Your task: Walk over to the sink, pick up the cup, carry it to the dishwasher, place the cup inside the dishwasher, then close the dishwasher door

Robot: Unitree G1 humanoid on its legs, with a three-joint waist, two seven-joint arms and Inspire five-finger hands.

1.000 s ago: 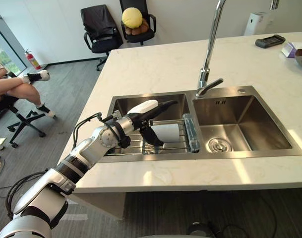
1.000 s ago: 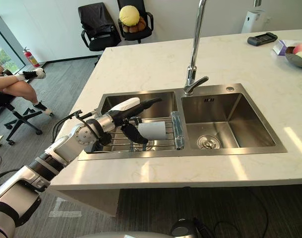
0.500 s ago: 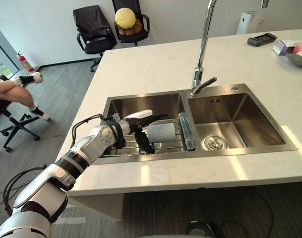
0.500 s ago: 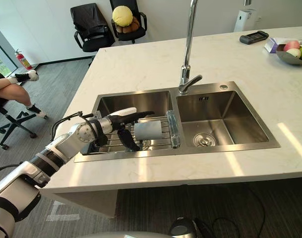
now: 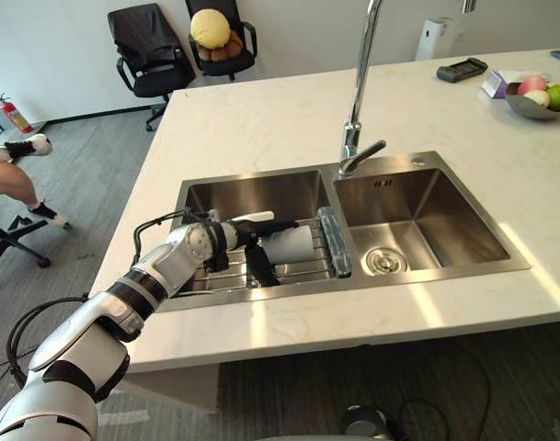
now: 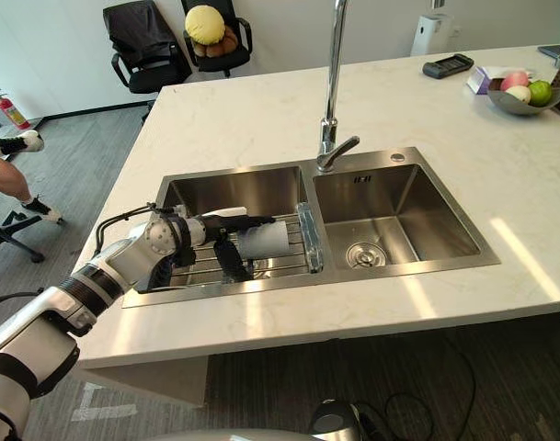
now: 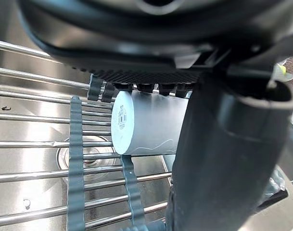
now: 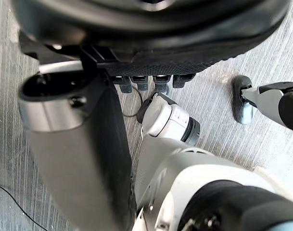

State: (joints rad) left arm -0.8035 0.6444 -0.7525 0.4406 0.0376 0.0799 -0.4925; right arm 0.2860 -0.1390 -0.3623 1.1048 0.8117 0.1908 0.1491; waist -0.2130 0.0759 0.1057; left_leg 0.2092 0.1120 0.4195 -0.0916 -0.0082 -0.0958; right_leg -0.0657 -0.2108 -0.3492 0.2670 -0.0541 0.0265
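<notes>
Left hand: we see the left hand reaching from the left into the left basin of the steel sink, low over the wire rack.
Grasp: its fingers lie straight along the far upper side of the cup, and the thumb points down on the near side. The hand brackets the cup, but we see no curl around it; the hand is open.
Cup: a pale cup lies on its side on the rack in the left basin, its flat base turned left toward the palm. In the left wrist view we find it resting across the rack's bars, with the fingertips just past its far edge.
Rack: it spans the near half of the left basin, and its end bar runs along the divider just right of the cup.
Right hand: in the right wrist view the right hand hangs above grey floor with relaxed fingers, holding nothing.
Tap: a tall tap stands at the sink's far edge, between the two basins.
Worktop: the pale worktop carries a fruit bowl at far right.
Background: a seated person's legs show at far left.
</notes>
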